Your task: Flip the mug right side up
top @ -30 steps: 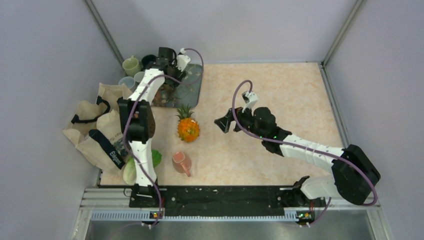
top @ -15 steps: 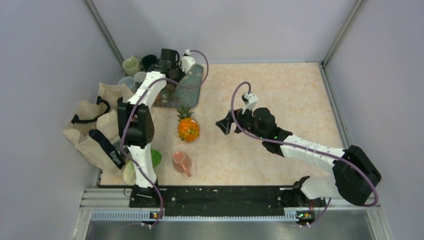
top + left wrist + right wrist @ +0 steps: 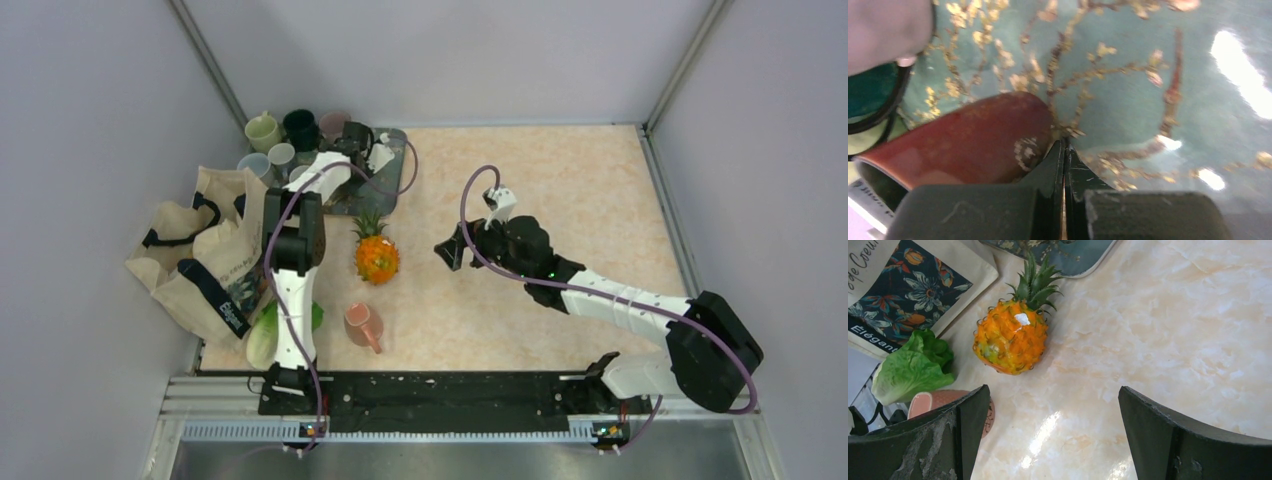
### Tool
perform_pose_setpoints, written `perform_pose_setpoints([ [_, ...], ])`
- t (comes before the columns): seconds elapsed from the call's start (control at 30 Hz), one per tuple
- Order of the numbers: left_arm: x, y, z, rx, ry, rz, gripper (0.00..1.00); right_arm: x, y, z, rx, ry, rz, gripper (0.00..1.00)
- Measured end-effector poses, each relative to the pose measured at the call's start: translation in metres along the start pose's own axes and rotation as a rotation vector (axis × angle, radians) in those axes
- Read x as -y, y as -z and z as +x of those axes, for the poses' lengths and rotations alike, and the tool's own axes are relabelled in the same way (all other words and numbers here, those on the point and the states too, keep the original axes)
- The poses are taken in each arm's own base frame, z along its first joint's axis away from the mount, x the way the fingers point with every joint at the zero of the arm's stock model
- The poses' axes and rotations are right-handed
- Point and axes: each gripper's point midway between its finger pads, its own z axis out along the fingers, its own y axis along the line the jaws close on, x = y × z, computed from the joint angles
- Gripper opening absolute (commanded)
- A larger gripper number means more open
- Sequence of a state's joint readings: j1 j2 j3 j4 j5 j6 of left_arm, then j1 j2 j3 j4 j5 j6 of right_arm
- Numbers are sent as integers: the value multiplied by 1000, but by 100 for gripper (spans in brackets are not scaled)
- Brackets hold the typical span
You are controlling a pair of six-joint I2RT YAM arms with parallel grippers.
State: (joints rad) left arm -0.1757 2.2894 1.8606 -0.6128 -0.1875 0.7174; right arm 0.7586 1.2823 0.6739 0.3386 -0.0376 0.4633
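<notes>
You're at the approach: the left fingers (image 3: pixel 1064 150) are pressed shut on nothing, just beside the dark red mug (image 3: pixel 963 140) lying sideways on the patterned tray (image 3: pixel 1148 75). The right fingers (image 3: pixel 1053 405) gape wide, empty. Next, probably open left and grasp the rim.

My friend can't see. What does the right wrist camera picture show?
The right gripper hangs open over a marble table, with an orange pineapple straight ahead. At lower left lie a lettuce leaf and a pink mug, the mug partly hidden by the gripper.
</notes>
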Motion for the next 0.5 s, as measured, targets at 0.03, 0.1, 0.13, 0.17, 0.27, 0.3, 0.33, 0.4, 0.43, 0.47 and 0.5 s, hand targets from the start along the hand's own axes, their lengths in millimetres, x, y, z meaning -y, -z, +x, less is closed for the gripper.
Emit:
perform_pose_setpoints([
  [0.03,-4,-3,0,-3,1,-14,0,1,0,1,-2,0,4,99],
  [0.1,-14,-8,-2,-3,2,-47,0,2,0,2,-6,1,11,99],
  [0.13,-19,-10,-3,-4,5,-62,0,3,0,2,-6,3,14,99],
  [0.17,-26,-12,-4,-3,10,-82,0,3,0,2,-6,4,15,99],
  [0.27,-43,-19,-5,-2,30,-120,0,5,0,3,-9,9,21,99],
  [0.3,-49,-22,-3,-2,40,-133,0,5,1,3,-10,10,23,99],
  [0.33,-54,-25,-1,-4,48,-143,0,5,1,3,-10,10,25,99],
  [0.4,-63,-27,2,-5,61,-161,0,6,1,4,-12,12,27,99],
  [0.43,-66,-27,3,-6,65,-168,0,7,1,4,-14,15,29,99],
  [0.47,-68,-28,4,-7,69,-170,0,7,1,5,-16,17,29,99],
  [0.5,-68,-29,6,-8,73,-166,0,7,1,5,-19,19,30,99],
])
